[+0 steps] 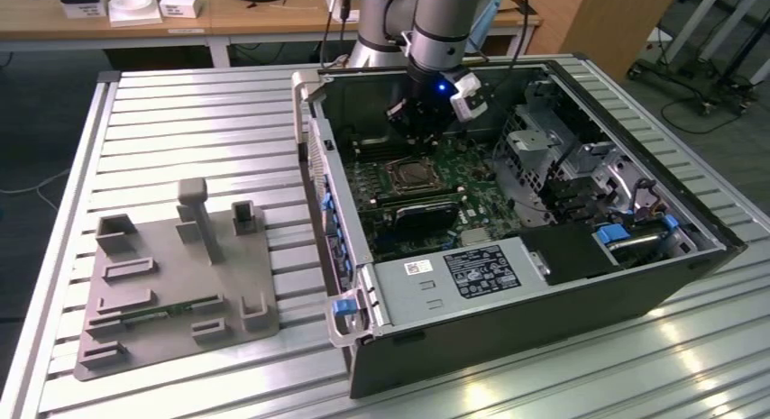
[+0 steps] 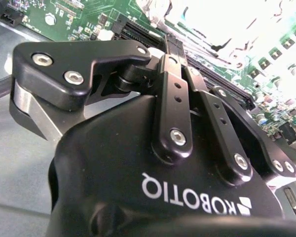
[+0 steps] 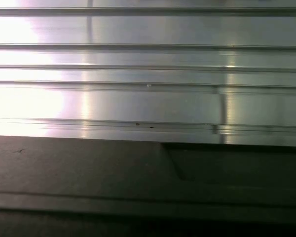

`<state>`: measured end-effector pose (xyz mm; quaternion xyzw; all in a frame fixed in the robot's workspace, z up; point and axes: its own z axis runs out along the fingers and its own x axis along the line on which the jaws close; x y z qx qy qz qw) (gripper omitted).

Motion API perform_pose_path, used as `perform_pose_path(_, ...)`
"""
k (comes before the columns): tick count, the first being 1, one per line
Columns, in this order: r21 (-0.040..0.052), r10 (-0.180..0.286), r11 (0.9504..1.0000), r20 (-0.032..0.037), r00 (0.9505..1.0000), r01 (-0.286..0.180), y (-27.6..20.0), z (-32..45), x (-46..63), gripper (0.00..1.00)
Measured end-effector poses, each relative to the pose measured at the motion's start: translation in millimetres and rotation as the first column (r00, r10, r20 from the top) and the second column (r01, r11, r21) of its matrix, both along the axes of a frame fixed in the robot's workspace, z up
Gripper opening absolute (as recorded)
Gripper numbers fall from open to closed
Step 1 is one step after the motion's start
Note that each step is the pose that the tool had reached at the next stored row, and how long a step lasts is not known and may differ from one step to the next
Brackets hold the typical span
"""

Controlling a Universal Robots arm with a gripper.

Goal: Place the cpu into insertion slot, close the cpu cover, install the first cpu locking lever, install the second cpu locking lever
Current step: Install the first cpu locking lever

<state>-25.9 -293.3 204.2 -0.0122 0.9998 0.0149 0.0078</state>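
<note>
1. My pincer (image 1: 416, 122) hangs inside the open computer case (image 1: 673, 257), over the far part of the green board (image 1: 475, 180), near the case's far wall.
2. My pincer is fully shut, but I cannot tell whether it has hold of anything: in the exterior view anything between its tips would be lost against the dark interior, and in the second wrist view my own black body (image 2: 153, 197) and linkage bars could hide it.
3. The slot (image 1: 409, 176) sits on the board just in front of my pincer, toward the case's near end; it shows a silvery rim around a darker middle.
4. I cannot make out whether the cpu lies in the slot or whether the cover is down over it.
5. In the second wrist view the board (image 2: 74, 19) shows beyond my linkage, with long narrow memory slots (image 2: 138, 32) running past a patch washed out by glare.
6. The case lies on its side on a ribbed metal table (image 1: 180, 122), toward the table's edge at the exterior view's right.
7. A grey fixture block (image 1: 169, 284) stands on the table beside the case, toward the exterior view's left, well apart from my pincer.
8. The first wrist view shows the table's ribbed slats (image 3: 148, 98) above a dark flat surface.
</note>
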Motion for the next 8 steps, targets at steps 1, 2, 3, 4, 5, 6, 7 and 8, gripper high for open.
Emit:
perform_pose_path(1, 0.0001, 0.000, 1.0000, 0.0000, 1.0000, 0.000, 0.0, 0.0, 0.0, 0.10)
perform_pose_path(2, 0.0001, 0.000, 1.0000, 0.0000, 1.0000, 0.000, -0.1, 0.0, 0.0, 0.10)
perform_pose_path(3, -0.0003, 0.000, 1.0000, 0.0002, 1.0000, 0.000, -0.3, -0.2, 0.1, 0.10)
perform_pose_path(4, -0.0021, 0.000, 1.0000, 0.0001, 1.0000, 0.000, -0.6, -0.2, 0.0, 0.10)
perform_pose_path(5, -0.0045, 0.000, 1.0000, 0.0001, 1.0000, 0.000, -0.8, -0.3, 0.0, 0.10)
perform_pose_path(6, -0.0072, 0.000, 1.0000, 0.0000, 1.0000, 0.000, -1.0, -0.3, 0.0, 0.10)
perform_pose_path(7, -0.0099, 0.000, 1.0000, 0.0001, 1.0000, 0.000, -1.2, -0.3, 0.1, 0.10)
perform_pose_path(8, -0.0127, 0.000, 0.9999, 0.0001, 1.0000, 0.000, -1.4, -0.4, 0.1, 0.10)
